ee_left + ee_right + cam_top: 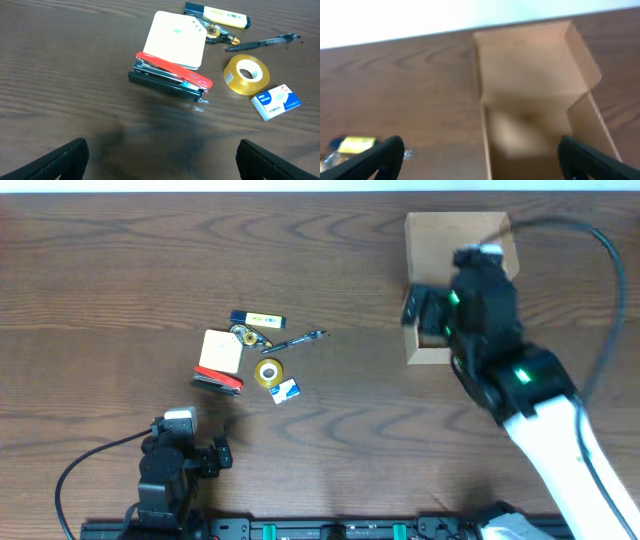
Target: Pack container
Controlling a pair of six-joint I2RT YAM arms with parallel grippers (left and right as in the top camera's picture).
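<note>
Right arm first, since it sits highest under the overhead cam: the right gripper (414, 312) hangs over the container (455, 232), a plain tan cardboard box at the far right of the table (100, 280) with its flap folded back. Its jaws are spread wide with nothing between them. The left gripper (218, 454) is down at the near edge, also wide open and holding nothing. Between the two, well apart from the box, is a little pile of stationery: a red and black stapler (217, 381) touching a white notepad (221, 350), a tape roll (268, 372), a small blue and white box (287, 390), a pen (298, 340) and a yellow highlighter (258, 319).

Left wrist cam: both fingers (75, 160) sit at the bottom corners, far apart, with bare wood between them. Ahead are the stapler (170, 80) with the notepad (177, 40) right behind it, then the tape roll (246, 75), the small box (276, 102), the pen (262, 43) and the highlighter (220, 15).

Right wrist cam is pretty blurry, but the container (530, 100) fills the right half, lid open toward the far edge. The right gripper's fingers (390, 155) straddle its near end, not gripping anything. The highlighter (355, 144) peeks in at lower left.
</note>
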